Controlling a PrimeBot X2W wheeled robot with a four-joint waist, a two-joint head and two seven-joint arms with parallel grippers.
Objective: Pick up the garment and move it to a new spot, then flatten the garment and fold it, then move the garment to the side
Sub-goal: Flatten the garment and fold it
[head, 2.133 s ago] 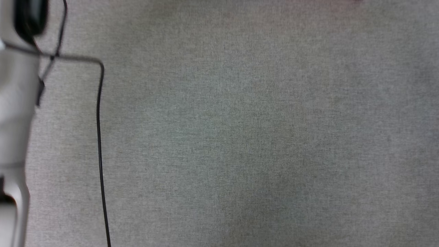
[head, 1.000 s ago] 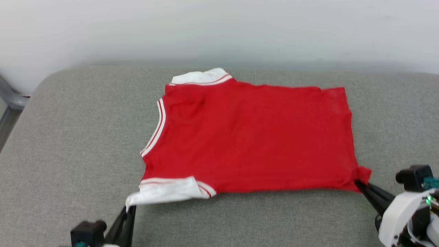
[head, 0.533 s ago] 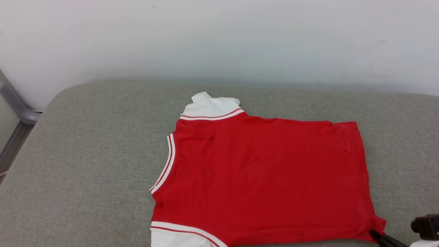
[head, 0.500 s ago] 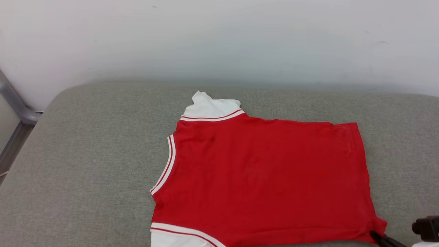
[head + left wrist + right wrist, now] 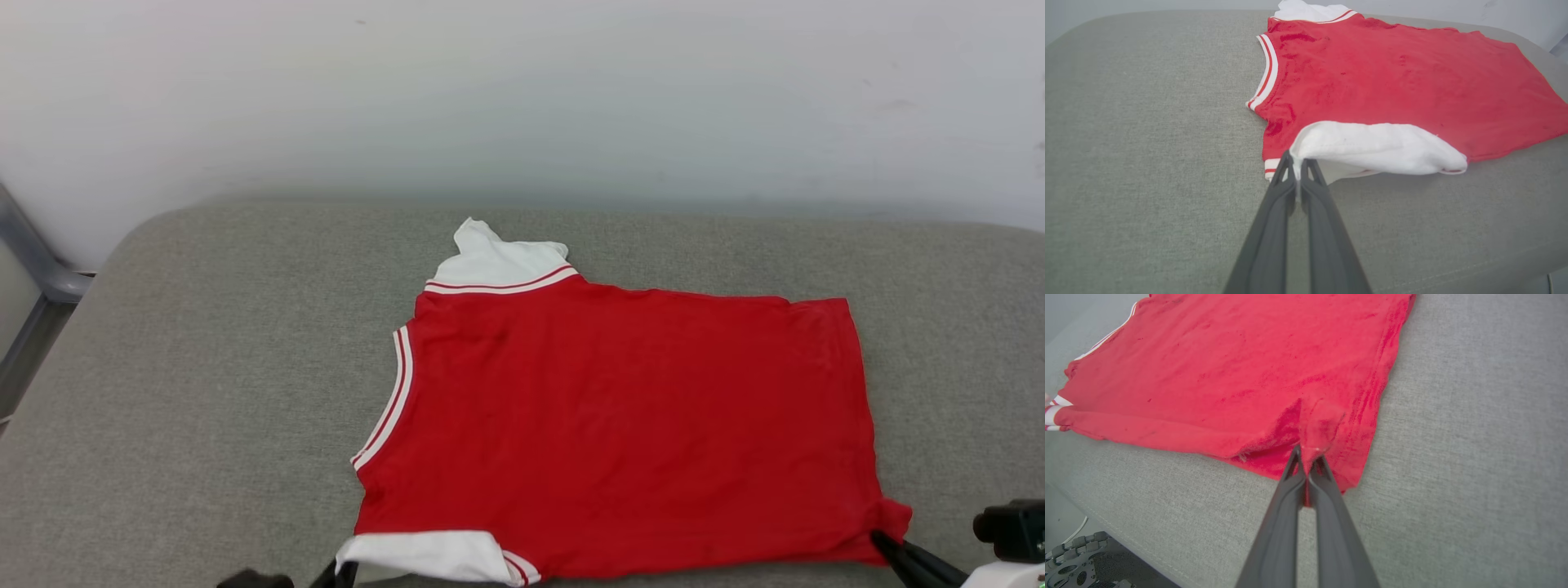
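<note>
The white sleeve (image 5: 1372,147) has been drawn slightly inward, its soft edge pinched by the closed left gripper (image 5: 1298,161). The red garment (image 5: 620,425) is spread flat ahead on a woven grey cushion (image 5: 204,367), its puckered hem corner (image 5: 1316,424) clamped by the closed right gripper (image 5: 1306,455).

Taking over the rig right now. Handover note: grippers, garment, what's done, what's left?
Left gripper: shut on the garment, pinching the near white sleeve, which is lifted and curled.
Right gripper: shut on the garment's near hem corner.
Garment: spread mostly flat on the grey cushion, neck toward the robot's left, hem toward its right.
Done: laid out, nearly flattened.
Left: settle the sleeve, fold, move it to the side.
</note>
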